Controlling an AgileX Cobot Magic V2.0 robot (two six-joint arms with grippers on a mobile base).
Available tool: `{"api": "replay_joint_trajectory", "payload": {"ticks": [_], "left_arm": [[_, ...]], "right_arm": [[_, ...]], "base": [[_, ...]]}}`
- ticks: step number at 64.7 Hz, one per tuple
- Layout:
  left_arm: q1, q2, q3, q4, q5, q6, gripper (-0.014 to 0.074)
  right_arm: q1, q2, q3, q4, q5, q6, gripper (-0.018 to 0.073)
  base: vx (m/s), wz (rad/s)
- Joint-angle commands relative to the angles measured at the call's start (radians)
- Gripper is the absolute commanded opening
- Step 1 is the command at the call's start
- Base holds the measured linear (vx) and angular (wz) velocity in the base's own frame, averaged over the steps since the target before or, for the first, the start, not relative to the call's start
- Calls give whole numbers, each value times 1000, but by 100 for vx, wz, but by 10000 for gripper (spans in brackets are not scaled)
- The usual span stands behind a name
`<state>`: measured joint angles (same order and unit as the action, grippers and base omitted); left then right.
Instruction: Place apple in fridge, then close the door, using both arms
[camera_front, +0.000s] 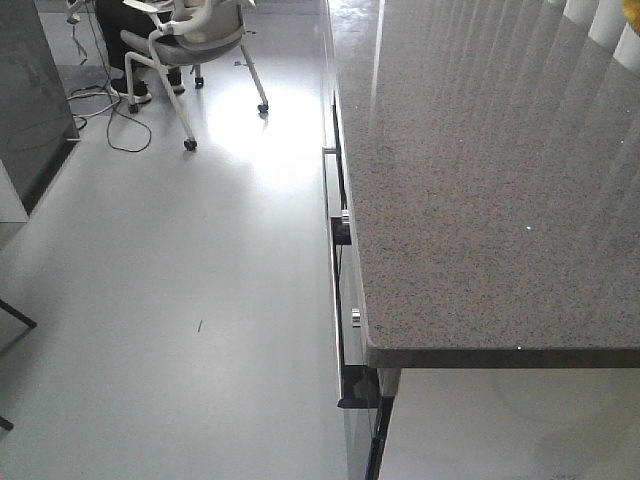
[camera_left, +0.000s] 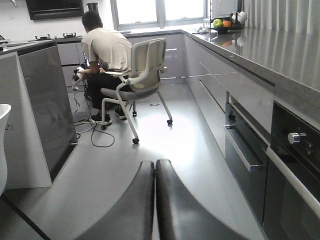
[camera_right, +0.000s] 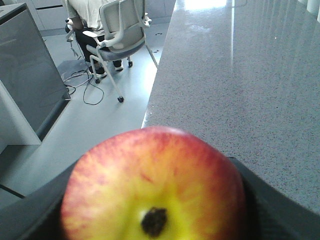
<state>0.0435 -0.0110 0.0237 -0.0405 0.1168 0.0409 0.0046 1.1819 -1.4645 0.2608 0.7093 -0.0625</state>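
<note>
One apple (camera_right: 155, 185), red streaked over yellow with a dark dimple, pinched between right jaws by the left edge of the table (camera_right: 240, 75). Left jaws pressed together over floor (camera_left: 190, 150); one chair (camera_left: 142, 75).

The apple (camera_right: 155, 185) is red streaked over yellow, its dimple dark; the surface (camera_right: 240, 75) is speckled grey; the floor (camera_front: 150, 300) seems pale grey under glare.

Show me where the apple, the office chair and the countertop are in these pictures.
apple (camera_right: 155, 175), right wrist view, on its red skin above the dark dimple.
office chair (camera_left: 148, 62), left wrist view, on the backrest.
countertop (camera_front: 480, 180), front view, on its bare speckled top.
</note>
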Motion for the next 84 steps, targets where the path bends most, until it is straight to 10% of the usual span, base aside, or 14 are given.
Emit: {"api": "replay_joint_trajectory", "payload": {"ticks": [1, 84], "left_arm": [[-3, -15, -17, -9, -75, -3, -6], [-3, -15, -17, -9, -75, -3, -6]], "right_arm": [[-4, -21, -36, 12, -83, -8, 60], [-4, -21, -36, 12, -83, -8, 60]], "base": [[0, 0], [0, 0]]}}
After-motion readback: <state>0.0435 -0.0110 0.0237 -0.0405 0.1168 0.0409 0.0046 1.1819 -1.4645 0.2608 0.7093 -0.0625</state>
